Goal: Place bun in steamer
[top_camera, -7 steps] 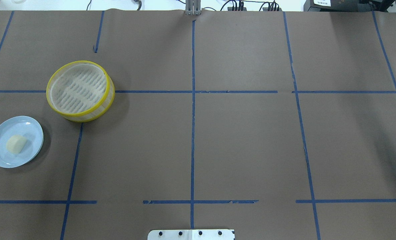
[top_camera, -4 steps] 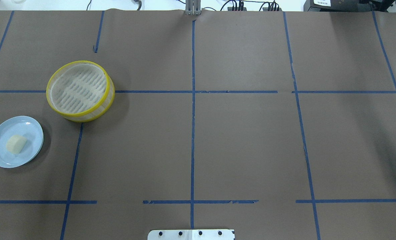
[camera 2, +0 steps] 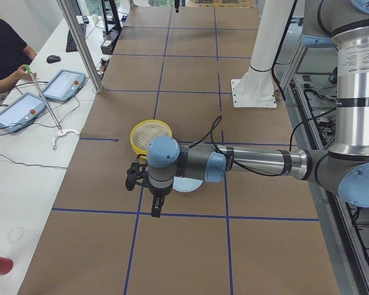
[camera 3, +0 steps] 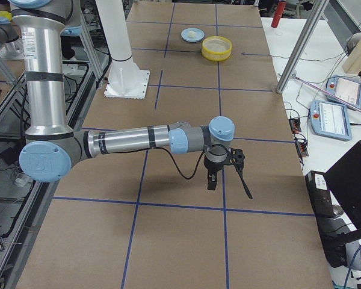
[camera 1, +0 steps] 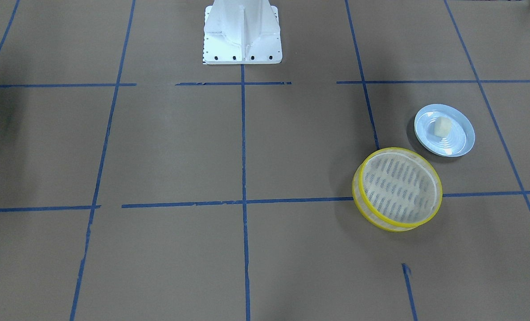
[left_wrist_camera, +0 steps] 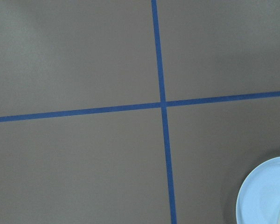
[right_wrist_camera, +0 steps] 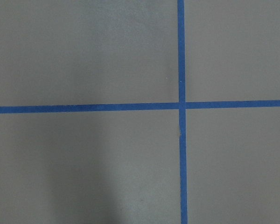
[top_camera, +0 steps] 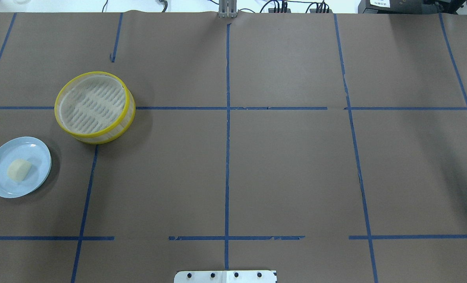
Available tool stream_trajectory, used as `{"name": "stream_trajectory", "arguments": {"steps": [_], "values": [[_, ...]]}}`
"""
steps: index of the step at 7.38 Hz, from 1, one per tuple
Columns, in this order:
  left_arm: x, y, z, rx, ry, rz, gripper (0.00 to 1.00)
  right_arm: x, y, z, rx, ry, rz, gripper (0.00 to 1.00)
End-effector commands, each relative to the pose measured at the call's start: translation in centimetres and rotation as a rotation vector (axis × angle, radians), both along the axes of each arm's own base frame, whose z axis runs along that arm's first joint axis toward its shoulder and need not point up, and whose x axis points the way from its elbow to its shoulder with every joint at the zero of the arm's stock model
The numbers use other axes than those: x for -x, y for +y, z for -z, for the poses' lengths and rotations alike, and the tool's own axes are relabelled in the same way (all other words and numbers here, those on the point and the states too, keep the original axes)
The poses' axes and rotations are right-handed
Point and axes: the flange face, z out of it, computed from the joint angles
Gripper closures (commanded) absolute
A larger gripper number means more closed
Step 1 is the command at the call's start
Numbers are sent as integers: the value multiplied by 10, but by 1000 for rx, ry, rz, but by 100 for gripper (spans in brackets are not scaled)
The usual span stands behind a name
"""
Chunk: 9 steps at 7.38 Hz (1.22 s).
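One small cream-white soft bun (top_camera: 19, 169) lies on one pale blue round plate (top_camera: 0, 185) near the brown paper surface's (top_camera: 288, 165) left edge. One yellow-rimmed round steamer basket (top_camera: 94, 73) stands near it. The state of the left jaws and right jaws cannot be told.

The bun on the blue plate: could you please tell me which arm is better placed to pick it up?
Likely left: the bun lies on the plate on the robot's left, where the left arm hovers.

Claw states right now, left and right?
Left claw: cannot tell, only a side view shows it.
Right claw: cannot tell, same reason.
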Motion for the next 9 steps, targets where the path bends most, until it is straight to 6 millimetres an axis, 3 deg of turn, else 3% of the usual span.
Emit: {"name": "stream_trajectory", "arguments": {"steps": [1,2,5,6,7,9], "values": [[-107,-26,67,114,75,64,0,0,0,0,0,0,0,0],[-134,-31,78,56,65,24,0,0,0,0,0,0,0,0],[-217,-17,48,85,18,-41,0,0,0,0,0,0,0,0],[-234,2,31,95,9,-23,0,0,0,0,0,0,0,0],[-234,24,13,85,20,-36,0,0,0,0,0,0,0,0],[-264,45,5,125,27,-66,0,1,0,0,0,0,2,0]]}}
